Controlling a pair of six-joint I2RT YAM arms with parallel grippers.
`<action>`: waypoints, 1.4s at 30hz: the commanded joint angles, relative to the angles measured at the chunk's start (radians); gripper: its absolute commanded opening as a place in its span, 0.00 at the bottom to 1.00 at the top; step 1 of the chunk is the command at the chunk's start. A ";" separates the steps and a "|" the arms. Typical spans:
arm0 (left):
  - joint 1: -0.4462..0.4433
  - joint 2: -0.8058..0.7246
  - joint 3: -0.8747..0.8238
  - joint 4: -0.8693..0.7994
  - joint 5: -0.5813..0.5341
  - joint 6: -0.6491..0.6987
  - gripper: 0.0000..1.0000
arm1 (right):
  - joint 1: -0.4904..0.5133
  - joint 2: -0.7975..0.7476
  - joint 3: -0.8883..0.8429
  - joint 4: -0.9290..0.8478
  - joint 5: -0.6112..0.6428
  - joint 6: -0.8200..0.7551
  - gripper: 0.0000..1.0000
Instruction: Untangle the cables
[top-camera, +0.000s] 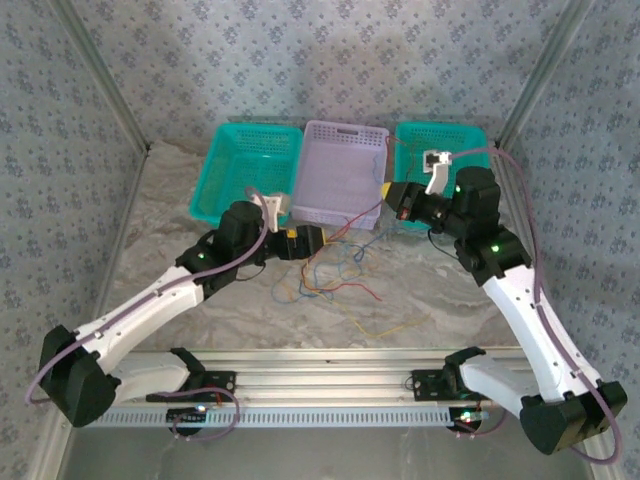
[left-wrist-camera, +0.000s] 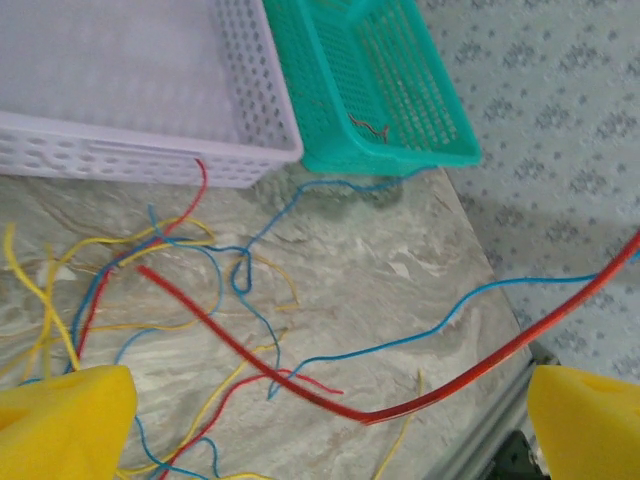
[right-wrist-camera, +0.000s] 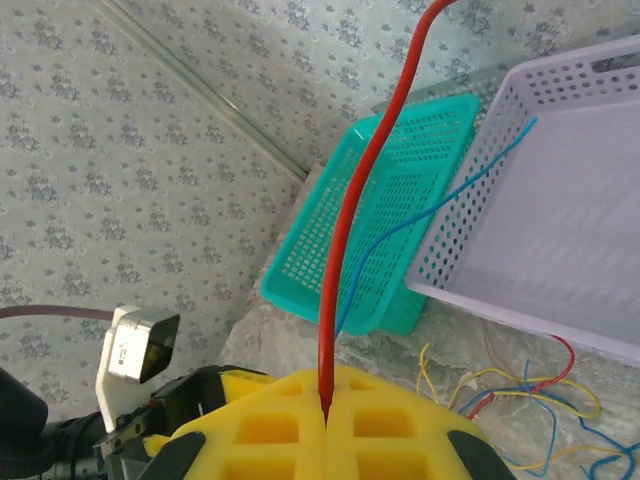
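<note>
The cables (top-camera: 335, 272) lie as a loose tangle of thin yellow, red and blue wires (left-wrist-camera: 150, 270) on the marble table, in front of the purple basket (top-camera: 340, 172). My right gripper (right-wrist-camera: 326, 412) is shut on one red cable (right-wrist-camera: 365, 190), pinched between its yellow pads, and hovers near the basket's right corner (top-camera: 392, 196). That red cable (left-wrist-camera: 330, 400) sags across the gap between my left gripper's yellow pads (left-wrist-camera: 62, 420), touching neither. The left gripper (left-wrist-camera: 330, 445) stands wide open just left of the tangle (top-camera: 310, 241). A blue cable (right-wrist-camera: 440, 210) hangs over the purple basket's rim.
Teal baskets flank the purple one, on the left (top-camera: 250, 168) and right (top-camera: 442, 158); the right one (left-wrist-camera: 385, 90) holds a short red wire (left-wrist-camera: 368, 125). An aluminium rail (top-camera: 320, 385) borders the table's near edge. Patterned walls enclose the sides and back.
</note>
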 joint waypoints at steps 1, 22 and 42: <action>-0.018 0.025 0.049 0.051 0.115 0.038 0.99 | 0.015 0.008 0.008 0.039 -0.035 0.006 0.00; -0.054 0.091 0.054 0.059 0.160 0.094 0.35 | 0.087 0.123 0.035 0.052 -0.170 0.009 0.00; -0.060 0.033 -0.020 0.125 0.102 0.052 0.00 | 0.096 0.149 -0.074 0.047 -0.119 -0.051 0.02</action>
